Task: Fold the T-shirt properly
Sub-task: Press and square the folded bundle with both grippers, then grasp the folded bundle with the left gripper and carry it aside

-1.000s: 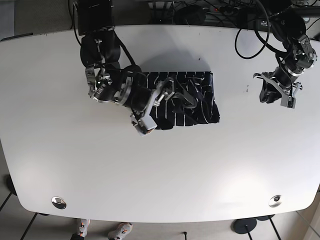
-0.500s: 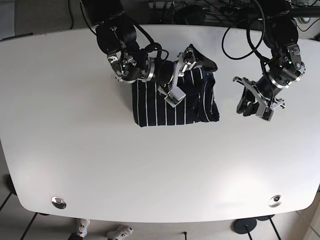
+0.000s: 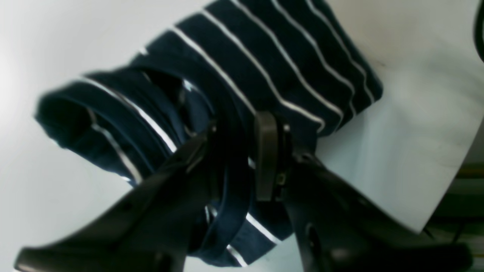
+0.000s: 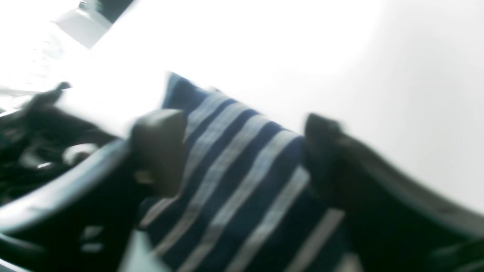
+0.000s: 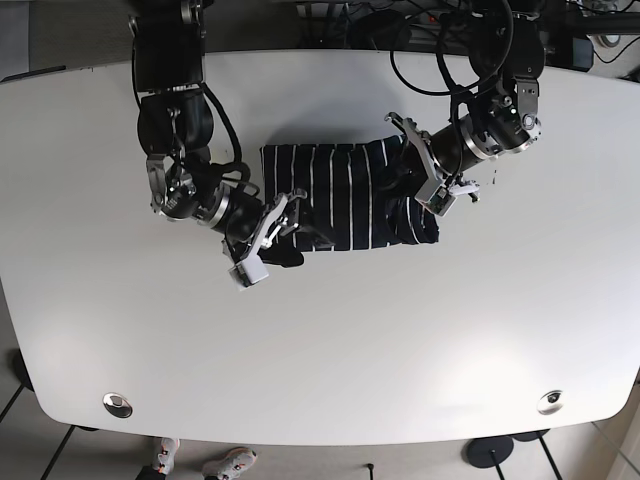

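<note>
While both arms worked the cloth from opposite ends, the moment read as follows, from the base view's left across to its right.

Right gripper (image 5: 268, 240): its jaws stood wide apart in the wrist view, with striped cloth showing between them but nothing pinched; in the base view it sat at the near-left corner of the fold.

T-shirt (image 5: 345, 195): dark navy with thin white stripes, lying as a rough rectangle between the two grippers, the right gripper at one end and the left gripper at the other.

Left gripper (image 3: 236, 158): nearly closed, its pads empty above the shirt; just beyond the fingertips the cloth looped up in a loose roll instead of lying flat.

Step in hand: judged as a late fold, the shirt already compact, with the left gripper moving empty over its end.

Next move: probably the left gripper needs to open and grip the shirt's edge before laying it across toward the right gripper's side, while that open gripper either pins its corner or backs off.

Table (image 5: 320, 350): white, bare around the shirt on the sides away from both grippers.

Other things: two round metal fittings (image 5: 117, 404) sat near the table's front edge, well apart from either gripper; cables (image 5: 440, 20) lay behind the arms.

In the way: nothing on the table blocked the fold; the bunched roll by the left gripper looked likeliest to spoil a neat crease.
</note>
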You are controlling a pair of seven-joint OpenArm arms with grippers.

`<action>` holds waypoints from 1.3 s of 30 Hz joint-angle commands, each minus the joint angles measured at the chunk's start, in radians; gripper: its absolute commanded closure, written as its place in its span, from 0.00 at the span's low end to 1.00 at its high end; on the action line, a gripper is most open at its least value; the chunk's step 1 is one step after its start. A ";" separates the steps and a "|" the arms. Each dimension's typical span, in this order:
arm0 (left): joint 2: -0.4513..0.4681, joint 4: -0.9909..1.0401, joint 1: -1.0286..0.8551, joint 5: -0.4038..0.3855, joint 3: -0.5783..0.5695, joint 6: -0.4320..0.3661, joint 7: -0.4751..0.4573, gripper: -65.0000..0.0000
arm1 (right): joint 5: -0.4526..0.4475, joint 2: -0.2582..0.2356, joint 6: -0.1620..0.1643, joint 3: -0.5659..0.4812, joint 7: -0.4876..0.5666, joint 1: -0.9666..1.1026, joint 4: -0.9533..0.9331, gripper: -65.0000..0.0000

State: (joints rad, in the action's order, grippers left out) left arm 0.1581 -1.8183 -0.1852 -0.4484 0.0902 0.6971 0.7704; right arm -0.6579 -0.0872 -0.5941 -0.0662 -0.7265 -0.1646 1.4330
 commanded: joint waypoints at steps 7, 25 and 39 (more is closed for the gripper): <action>0.033 0.300 0.052 -0.016 0.009 0.001 -0.136 0.84 | 0.218 0.004 -0.019 0.003 0.325 -0.049 -0.297 0.88; 0.042 0.044 -0.040 -0.022 0.104 0.001 -0.088 0.84 | 0.223 -0.049 -0.019 0.049 0.255 -0.040 -0.107 0.88; 0.042 0.524 0.329 -0.016 0.052 0.001 -0.091 0.84 | 0.221 -0.121 -0.104 0.053 0.404 0.036 -0.268 0.88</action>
State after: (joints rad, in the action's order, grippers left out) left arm 0.1944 -1.2739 0.1280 -0.4416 0.1349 0.6952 0.7025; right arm -0.4191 -0.2035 -0.6815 -0.0166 -0.3439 -0.1024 1.1439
